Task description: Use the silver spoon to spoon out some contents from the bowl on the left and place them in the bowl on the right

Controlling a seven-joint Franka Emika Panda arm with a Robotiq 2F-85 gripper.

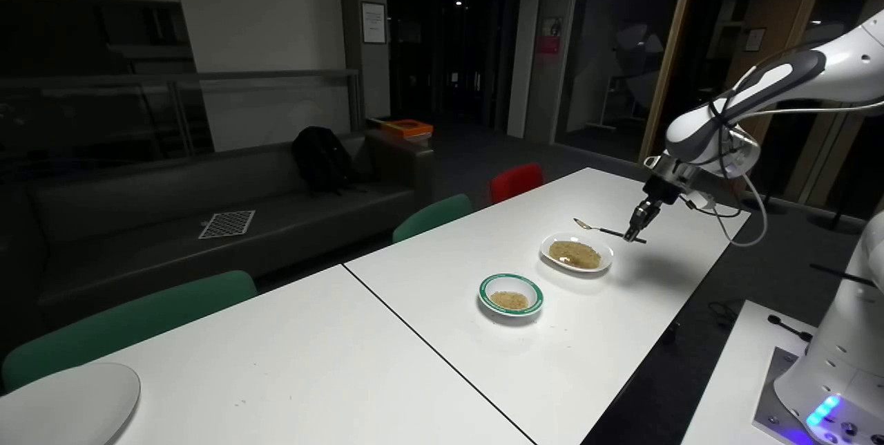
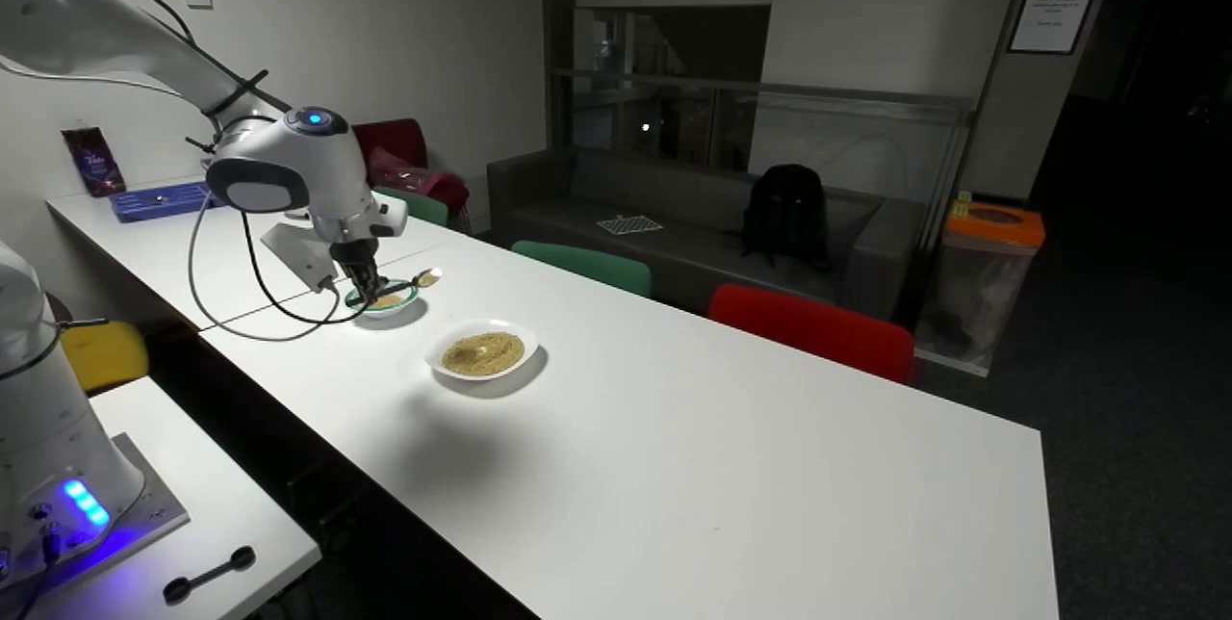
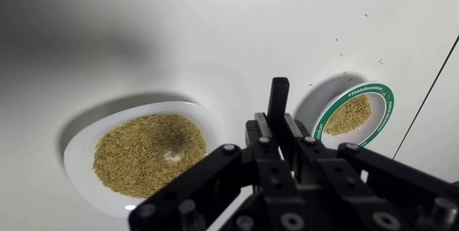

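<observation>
My gripper [image 1: 631,233] is shut on the black handle of a spoon [image 1: 584,224] and holds it above the table. In an exterior view the spoon head [image 2: 429,278] is silvery and appears to carry some brown grain. In the wrist view only the handle's end [image 3: 278,94] shows between the fingertips [image 3: 276,118]; the head is hidden. A white oval bowl [image 3: 77,168] with a large heap of grain lies left of the fingers there. A green-rimmed white bowl [image 3: 389,106] with a smaller heap lies right. Both bowls [image 2: 531,339] [image 1: 536,298] stand upright, apart from each other.
Several loose grains [image 3: 341,54] lie on the white table [image 2: 770,466] beside the green-rimmed bowl. A seam [image 1: 442,355] crosses the table. A white plate [image 1: 76,400] and a blue box [image 2: 159,203] lie further off. Red [image 2: 808,326] and green [image 2: 582,264] chairs line the table's far side.
</observation>
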